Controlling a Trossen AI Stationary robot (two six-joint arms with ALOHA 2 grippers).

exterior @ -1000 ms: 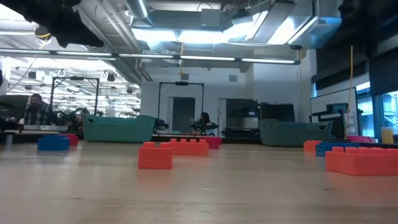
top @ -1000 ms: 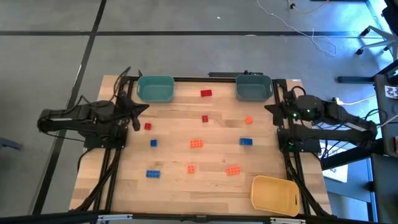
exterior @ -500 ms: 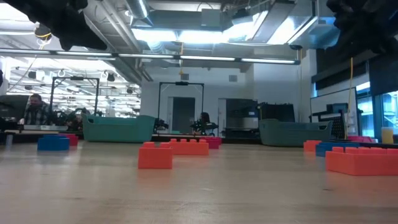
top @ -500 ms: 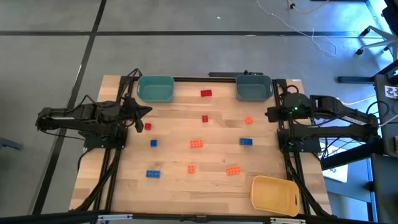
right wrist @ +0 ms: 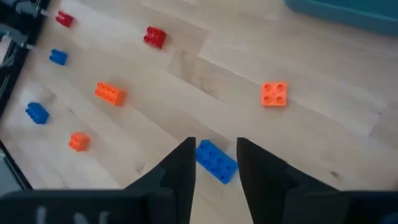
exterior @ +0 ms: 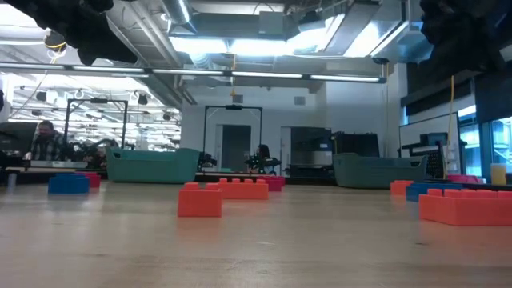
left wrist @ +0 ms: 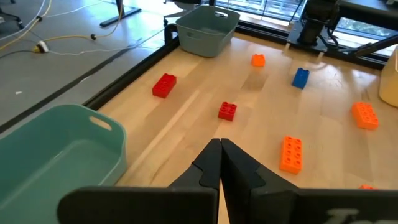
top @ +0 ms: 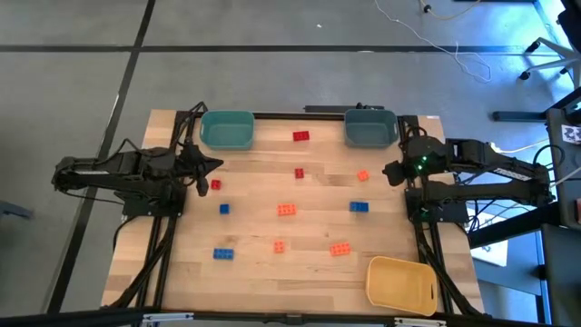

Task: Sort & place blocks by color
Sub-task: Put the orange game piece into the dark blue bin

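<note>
Wooden table [top: 254,272] strewn with small studded blocks in three colours, none held. Right gripper [right wrist: 213,163] at the table's right edge, just in front of the grey-blue bin [top: 370,128] — fingers parted by a narrow gap, nothing between them. Framed in that gap, on the wood below and ahead: a blue oblong block [right wrist: 216,161], seen from above at [top: 359,207]. Slightly farther out from the same gripper, an orange square block [right wrist: 273,94]; beyond it toward mid-table a red square block [right wrist: 155,37] and an orange oblong block [right wrist: 110,93].

Left gripper [left wrist: 220,163] at the left edge, beside the teal bin [top: 226,130] — fingers pressed together, empty. Just off its tip in the overhead view, a small red block [top: 215,184]; a little nearer the table's front from it, a small blue block [top: 223,209]. Ahead of that gripper in its wrist view: a red oblong block [left wrist: 164,85] lying between the two bins, with the red square one closer in.

Well away from both grippers, toward the front edge: a blue oblong [top: 223,253], a small orange square [top: 279,245], an orange oblong [top: 339,249]. Yellow bin [top: 402,284] at the front right corner, tilted askew, well in front of the right gripper.
</note>
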